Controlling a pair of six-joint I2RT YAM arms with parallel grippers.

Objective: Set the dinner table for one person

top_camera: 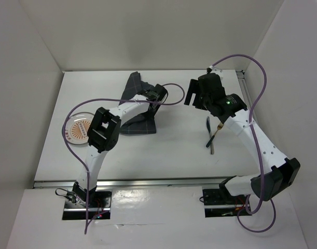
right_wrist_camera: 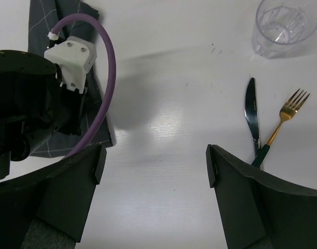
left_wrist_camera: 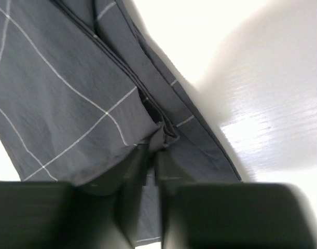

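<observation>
The white dinner table (top_camera: 174,153) carries a dark grey checked cloth mat (top_camera: 139,123), bunched and partly lifted at its middle. My left gripper (top_camera: 157,94) is shut on a fold of the mat (left_wrist_camera: 70,93), and the pinch shows between its fingertips (left_wrist_camera: 150,162). My right gripper (top_camera: 193,94) is open and empty, held above bare table (right_wrist_camera: 168,67) to the right of the mat (right_wrist_camera: 49,15). A knife (right_wrist_camera: 251,111) and a gold fork (right_wrist_camera: 289,110) lie side by side, also seen from above (top_camera: 214,136). A clear glass (right_wrist_camera: 281,23) stands beyond them.
A round white plate with an orange pattern (top_camera: 78,129) lies at the table's left side, partly under the left arm. The left arm's wrist and purple cable (right_wrist_camera: 96,78) sit close to my right gripper's left finger. White walls enclose the table.
</observation>
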